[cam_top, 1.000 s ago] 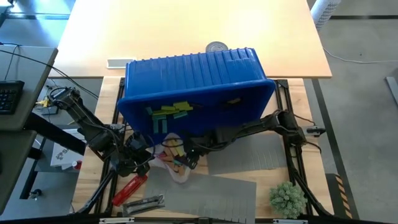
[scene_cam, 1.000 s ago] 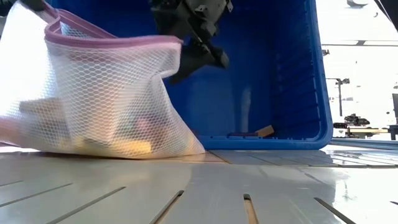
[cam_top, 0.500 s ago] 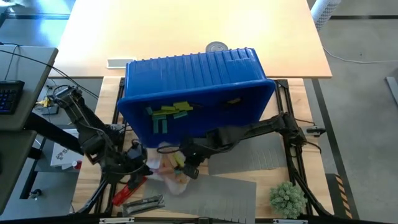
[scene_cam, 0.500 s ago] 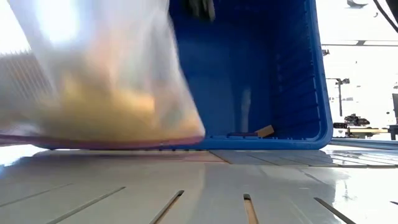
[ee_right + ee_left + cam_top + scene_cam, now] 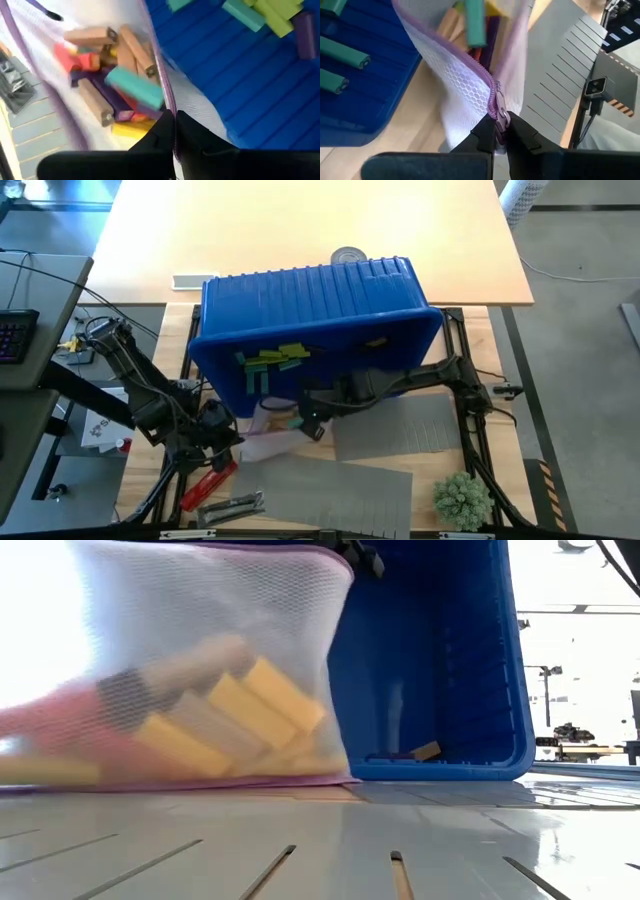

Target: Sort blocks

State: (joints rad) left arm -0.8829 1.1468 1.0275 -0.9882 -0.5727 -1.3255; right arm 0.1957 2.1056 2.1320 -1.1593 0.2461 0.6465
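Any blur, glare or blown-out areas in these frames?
Low view: mesh bag blown out white at its left, room beyond the blue bin overexposed. Right wrist view: blocks in the bag smeared by motion. Left wrist view: zipper sharp, blocks above soft. High view: evenly lit.

You have the mesh bag in front of the tipped bin, between both grippers. Blocks lie inside the bag; more blocks lie in the bin.
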